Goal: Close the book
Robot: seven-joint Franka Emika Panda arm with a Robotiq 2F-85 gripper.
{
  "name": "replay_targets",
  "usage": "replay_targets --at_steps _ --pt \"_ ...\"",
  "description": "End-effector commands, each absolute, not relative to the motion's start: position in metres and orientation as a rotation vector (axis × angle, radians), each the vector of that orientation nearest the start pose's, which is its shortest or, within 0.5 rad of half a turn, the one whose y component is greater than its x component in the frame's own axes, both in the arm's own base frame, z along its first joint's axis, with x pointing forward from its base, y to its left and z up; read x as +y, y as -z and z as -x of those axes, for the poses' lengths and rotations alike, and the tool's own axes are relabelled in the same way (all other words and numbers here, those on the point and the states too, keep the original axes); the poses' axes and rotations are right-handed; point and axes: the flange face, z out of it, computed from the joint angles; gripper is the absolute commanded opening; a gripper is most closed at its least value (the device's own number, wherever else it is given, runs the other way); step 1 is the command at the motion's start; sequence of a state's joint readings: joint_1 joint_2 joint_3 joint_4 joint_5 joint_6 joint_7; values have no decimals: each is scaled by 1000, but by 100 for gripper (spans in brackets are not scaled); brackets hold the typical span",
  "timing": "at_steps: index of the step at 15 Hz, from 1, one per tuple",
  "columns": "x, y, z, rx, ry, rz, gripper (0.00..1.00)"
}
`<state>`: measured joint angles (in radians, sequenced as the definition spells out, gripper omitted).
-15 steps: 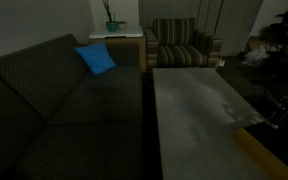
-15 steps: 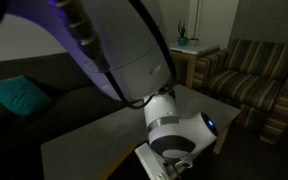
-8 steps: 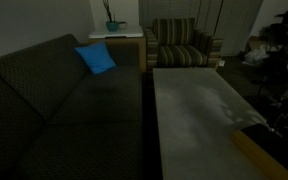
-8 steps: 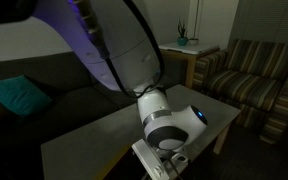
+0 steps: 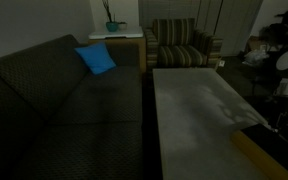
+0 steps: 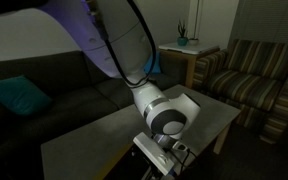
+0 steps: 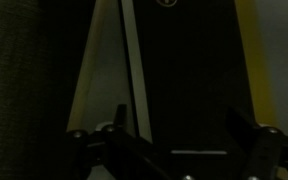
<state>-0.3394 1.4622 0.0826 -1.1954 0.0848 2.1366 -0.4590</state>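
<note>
Grey table (image 5: 199, 115) running from 12 down to 5 o'clock in an exterior view, paler in patches, with a yellowish strip (image 5: 269, 155) at its 5 o'clock corner. Dark sofa (image 5: 54, 110) filling 9 o'clock, with a blue cushion (image 5: 96, 58) at 11 against its back. Side table (image 5: 124, 38) with a plant (image 5: 111, 15) at 12, and a striped armchair (image 5: 182, 45) just beside it at 1. Room dim throughout. Cannot tell the book from the table here.

In an exterior view, arm (image 6: 114, 40) sweeping from 11 down to centre, lit purple. Gripper (image 6: 169, 158) low at 6, over the near table edge. Yellow edge of the book (image 6: 144, 153) just under it. Cushion (image 6: 14, 97) at 9, armchair (image 6: 264, 80) at 3, plant (image 6: 182, 35) at 1.

Wrist view very dark. Gripper (image 7: 184, 150) at 6, fingers (image 7: 114, 140) spread wide, gripping nothing. Table (image 7: 102, 80) a pale wedge from 12 to 8, beside the dark book at centre. Strip (image 7: 246, 60) at 2.
</note>
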Motion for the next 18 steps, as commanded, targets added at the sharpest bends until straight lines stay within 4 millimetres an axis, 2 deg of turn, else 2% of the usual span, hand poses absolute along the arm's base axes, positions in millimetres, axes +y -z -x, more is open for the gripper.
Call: replay_targets --at_steps 1,6,9,14,16,18 --pt "-146 140 -581 -115 -749 2652 100" --pt "-146 134 -565 4 -896 2521 100" --pt "-144 135 -557 81 -922 2463 100" --pt "-138 138 -565 220 -816 2416 100" --pt "-138 140 -573 276 -711 2408 100" --pt "-139 142 -586 319 -608 2498 100"
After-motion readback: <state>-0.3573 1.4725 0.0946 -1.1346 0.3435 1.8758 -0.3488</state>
